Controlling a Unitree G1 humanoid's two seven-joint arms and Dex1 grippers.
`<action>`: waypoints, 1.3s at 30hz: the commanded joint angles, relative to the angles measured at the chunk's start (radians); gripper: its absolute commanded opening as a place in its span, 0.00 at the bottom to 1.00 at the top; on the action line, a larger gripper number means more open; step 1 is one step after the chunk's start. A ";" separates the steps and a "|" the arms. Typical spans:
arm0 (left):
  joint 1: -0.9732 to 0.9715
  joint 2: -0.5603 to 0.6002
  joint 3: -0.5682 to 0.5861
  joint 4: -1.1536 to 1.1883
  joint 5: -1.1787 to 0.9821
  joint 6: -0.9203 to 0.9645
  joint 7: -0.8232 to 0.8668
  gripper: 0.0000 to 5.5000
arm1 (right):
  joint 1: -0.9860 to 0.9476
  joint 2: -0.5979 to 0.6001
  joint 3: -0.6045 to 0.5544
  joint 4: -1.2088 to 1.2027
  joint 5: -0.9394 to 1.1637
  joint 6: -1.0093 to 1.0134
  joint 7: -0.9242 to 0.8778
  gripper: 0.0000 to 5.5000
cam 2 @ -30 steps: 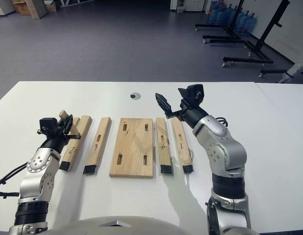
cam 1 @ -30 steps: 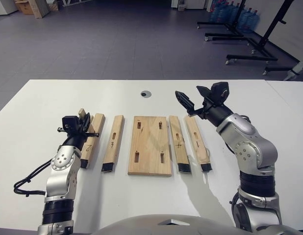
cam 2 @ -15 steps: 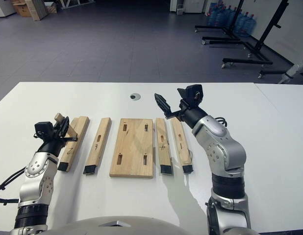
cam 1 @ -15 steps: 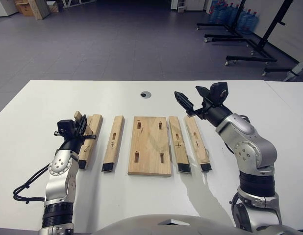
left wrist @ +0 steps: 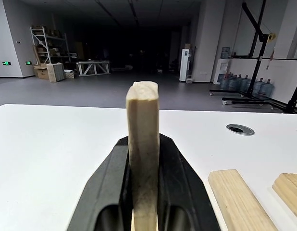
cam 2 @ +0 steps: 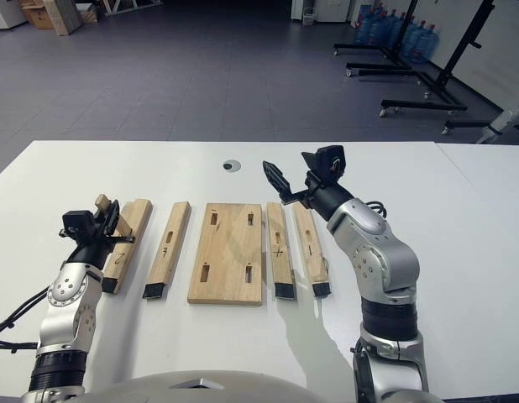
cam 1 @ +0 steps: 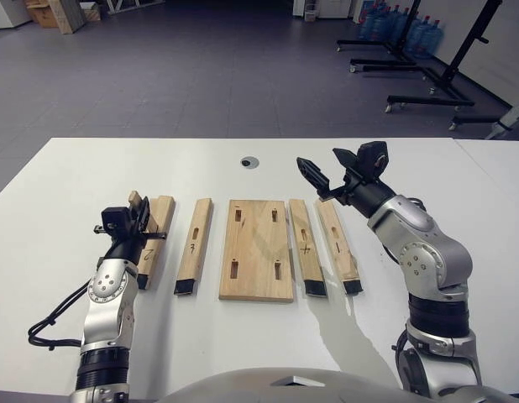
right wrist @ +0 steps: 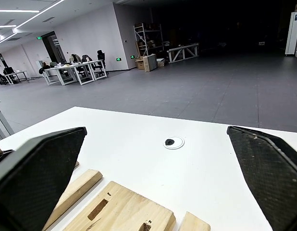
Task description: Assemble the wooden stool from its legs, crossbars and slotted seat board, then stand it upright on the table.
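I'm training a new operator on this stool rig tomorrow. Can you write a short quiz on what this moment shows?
1. True or false: the right gripper is shut on a leg.
2. How many legs lie right of the seat board? A) one B) two C) three
3. Fill in: the left gripper is shut on a ____.

Key:
1. False. Its fingers are open and hold nothing.
2. B
3. crossbar
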 commanded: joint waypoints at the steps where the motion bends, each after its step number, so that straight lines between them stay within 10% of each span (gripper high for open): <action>1: 0.137 -0.022 -0.019 0.174 0.053 0.107 0.024 0.07 | -0.019 -0.002 -0.003 -0.005 -0.008 -0.005 -0.004 0.98; 10: 0.140 -0.020 -0.028 0.192 0.059 0.102 0.030 0.07 | -0.021 -0.002 -0.001 -0.001 -0.008 -0.005 -0.003 0.98; 33: 0.097 -0.017 -0.019 0.146 0.066 0.145 0.043 0.74 | -0.025 0.003 0.007 0.000 -0.011 -0.009 -0.003 0.98; 39: 0.074 -0.001 -0.011 -0.026 0.044 0.251 0.042 0.74 | -0.027 0.007 0.009 -0.001 -0.012 -0.012 -0.005 0.98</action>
